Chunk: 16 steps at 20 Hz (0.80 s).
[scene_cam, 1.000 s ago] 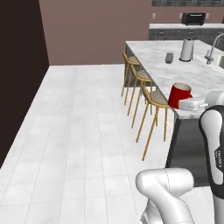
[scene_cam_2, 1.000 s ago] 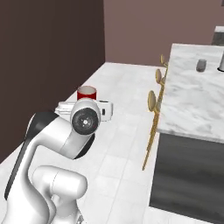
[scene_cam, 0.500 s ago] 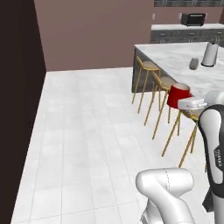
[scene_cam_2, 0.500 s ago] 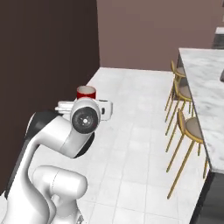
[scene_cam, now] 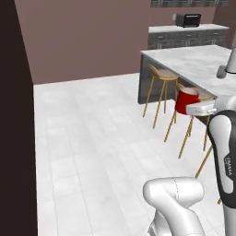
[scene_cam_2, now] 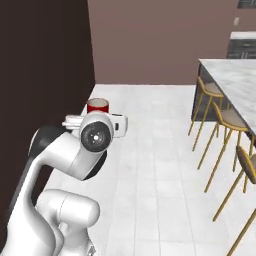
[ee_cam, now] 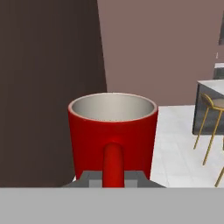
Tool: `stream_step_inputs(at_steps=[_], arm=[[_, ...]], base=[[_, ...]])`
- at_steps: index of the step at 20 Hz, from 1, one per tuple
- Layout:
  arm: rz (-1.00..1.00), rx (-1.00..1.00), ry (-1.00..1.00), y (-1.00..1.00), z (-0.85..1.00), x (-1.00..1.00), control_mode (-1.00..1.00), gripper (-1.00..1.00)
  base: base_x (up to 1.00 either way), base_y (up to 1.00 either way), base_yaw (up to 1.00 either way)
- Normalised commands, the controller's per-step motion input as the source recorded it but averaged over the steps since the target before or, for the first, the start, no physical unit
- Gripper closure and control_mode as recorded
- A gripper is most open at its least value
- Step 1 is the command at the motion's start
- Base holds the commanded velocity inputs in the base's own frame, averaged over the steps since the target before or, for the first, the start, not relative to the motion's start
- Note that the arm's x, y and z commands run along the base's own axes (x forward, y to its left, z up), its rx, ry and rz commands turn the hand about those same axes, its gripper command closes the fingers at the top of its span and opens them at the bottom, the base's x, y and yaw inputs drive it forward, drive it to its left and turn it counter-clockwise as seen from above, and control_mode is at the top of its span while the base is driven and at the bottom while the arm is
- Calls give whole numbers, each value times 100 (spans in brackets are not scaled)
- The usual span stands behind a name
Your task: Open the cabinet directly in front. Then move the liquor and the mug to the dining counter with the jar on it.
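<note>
Since the earlier frames the whole scene has slid across both base views, so the base has turned; the mug sits in the same place relative to the arm, carried along with it.

In the left base view, a tall dark wall panel (scene_cam: 14, 115) fills the left edge, flat and matte, with pale glossy floor tiles (scene_cam: 92, 133) beside it. To the right stand the stools (scene_cam: 162, 92), thin yellow legs under round tan seats, tucked against the dining counter (scene_cam: 193, 62), a white slab with grey veining. A dark toaster (scene_cam: 188, 19) rests on a far counter at the top. On the right edge of the dining counter sit a small jar (scene_cam: 221, 72) and a white roll (scene_cam: 232, 61), both cropped or too small to read well. The mug (scene_cam: 186, 100), bright red and cylindrical, is up in the air in front of the stools, held at the white hand.

In the right base view the red mug (scene_cam_2: 97, 106) rises just behind the arm's round joint, with the dark panel to its left.

In the hand view the mug (ee_cam: 113, 131) stands upright, smooth red outside, pale inside, its handle facing the camera. The gripper (ee_cam: 113, 180) is closed onto that handle, grey fingertips (ee_cam: 91, 179) pressed at either side.
</note>
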Motion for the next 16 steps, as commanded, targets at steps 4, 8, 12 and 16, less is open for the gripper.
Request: stream_step_inputs(at_steps=[4,8,12,16], arm=[[0,0,0,0,0,0,100,100],[0,0,0,0,0,0,100,100],[0,0,0,0,0,0,100,100],[0,0,0,0,0,0,100,100]], base=[[100,87,-34],[100,87,-44],[100,92,-68],[95,72,-84]])
